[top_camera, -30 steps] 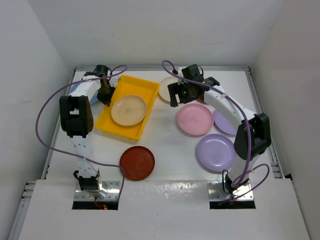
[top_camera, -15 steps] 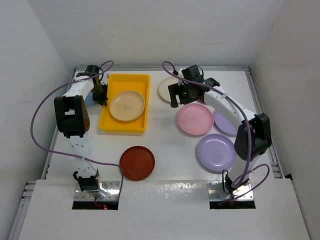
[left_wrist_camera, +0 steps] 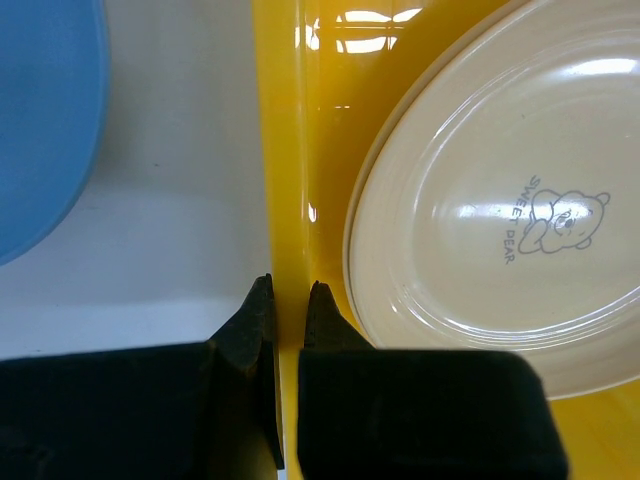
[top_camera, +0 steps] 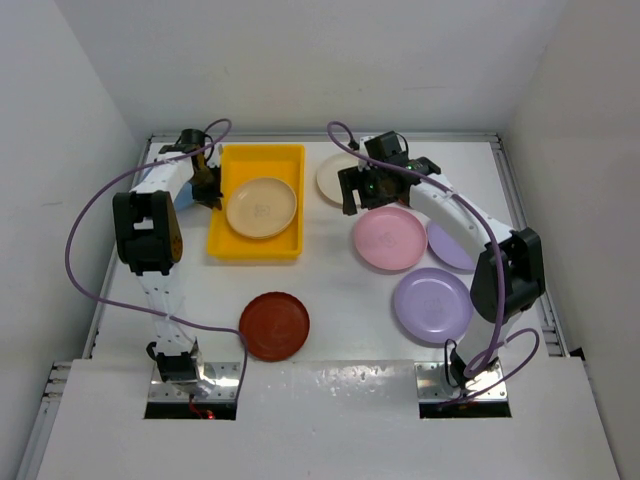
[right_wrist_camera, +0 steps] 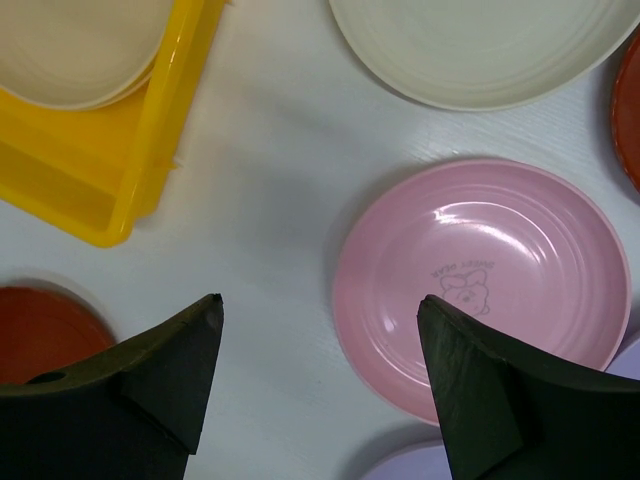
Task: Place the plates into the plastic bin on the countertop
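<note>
Fingers [left_wrist_camera: 250, 330] of the left gripper [left_wrist_camera: 288, 295] are pressed onto the left wall of the plastic bin [top_camera: 255, 246], one outside and one inside, pinching it. Those of the right gripper [right_wrist_camera: 320, 300] stand spread wide and hold nothing, above the far-left rim of the pink plate [top_camera: 389, 238].

The white worktop [top_camera: 340, 290] has a raised metal edge [top_camera: 521, 200] along its sides. The yellow bin lies in the far-left part, square to those edges. A lane of bare surface runs between its right wall and the cream plate [top_camera: 336, 178] and the pink one. The widest free room is at the near middle, between the dark red plate [top_camera: 274, 325] and the nearer of two lavender plates [top_camera: 432, 304]; the other is partly under the right arm.

A tan plate [top_camera: 261, 207] lies flat inside the bin and fills most of its width. A blue plate [left_wrist_camera: 40, 120] lies on the worktop outside the pinched wall, with a white strip between.

At the tan plate's centre, a small bear [left_wrist_camera: 565, 222] is printed beside the words "SWEET DEAR." The pink plate carries a similar figure, but its lettering is too small to read.
</note>
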Robot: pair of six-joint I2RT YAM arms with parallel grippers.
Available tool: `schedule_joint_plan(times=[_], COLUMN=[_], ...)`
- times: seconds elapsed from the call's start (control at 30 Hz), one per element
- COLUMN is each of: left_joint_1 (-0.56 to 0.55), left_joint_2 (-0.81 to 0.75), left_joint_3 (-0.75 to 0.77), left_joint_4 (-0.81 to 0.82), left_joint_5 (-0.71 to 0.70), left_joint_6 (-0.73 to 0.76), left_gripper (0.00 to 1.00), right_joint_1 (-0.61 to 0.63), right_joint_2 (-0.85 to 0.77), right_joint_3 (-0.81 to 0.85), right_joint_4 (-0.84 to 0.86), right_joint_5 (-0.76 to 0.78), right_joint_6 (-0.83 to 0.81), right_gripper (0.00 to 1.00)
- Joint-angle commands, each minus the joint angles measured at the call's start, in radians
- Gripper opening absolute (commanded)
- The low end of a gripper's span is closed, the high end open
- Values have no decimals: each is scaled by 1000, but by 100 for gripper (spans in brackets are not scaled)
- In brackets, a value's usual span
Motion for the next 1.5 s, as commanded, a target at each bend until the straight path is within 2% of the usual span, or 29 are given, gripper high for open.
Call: schedule_joint_plan(times=[0.0, 0.2, 0.23, 0.4, 0.57, 0.7, 0.73, 0.93, 1.03, 1.23, 1.3, 1.4, 1.43, 1.47], left_joint_1=[3, 3, 3, 3, 3, 72, 123, 320, 358, 409, 422, 431, 431, 431], left_joint_2=[11, 11, 11, 11, -22, -35, -17, 135, 211, 320, 353, 365, 365, 365], left_joint_3=[3, 32, 32, 87, 220, 271, 286, 408, 449, 483, 483, 471, 449, 449], left_joint_4=[49, 49, 49, 49, 40, 49, 58, 59, 59, 78, 78, 78, 78, 78], left_joint_5=[45, 45, 45, 22, -52, -107, -107, -110, -119, -128, -103, -60, -46, -46], left_joint_6=[-47, -26, -15, 35, 108, 108, 96, 13, 23, 23, 23, 32, 33, 33], left_gripper=[0, 15, 22, 44, 59, 73, 75, 82, 86, 86, 83, 69, 60, 54], right_joint_1=[-1, -8, -10, -10, -8, -8, -10, -12, -10, -10, -10, -12, -10, -8], right_joint_2=[-31, -29, -29, -26, -2, 53, 60, 110, 120, 113, 104, 95, 90, 89], right_joint_3=[8, -1, -1, -1, 36, 128, 140, 254, 286, 251, 228, 206, 205, 202], right_joint_4=[36, 53, 52, 55, 30, -16, -28, -98, -134, -116, -118, -120, -120, -122], right_joint_5=[33, 31, 31, 24, -16, -21, -19, -21, -16, -4, 13, 22, 27, 27], right_joint_6=[48, 61, 59, 58, 42, 33, 31, 28, 41, 114, 134, 162, 172, 176], right_gripper=[78, 78, 78, 78, 78, 78, 78, 79, 79, 78, 78, 78, 78, 78])
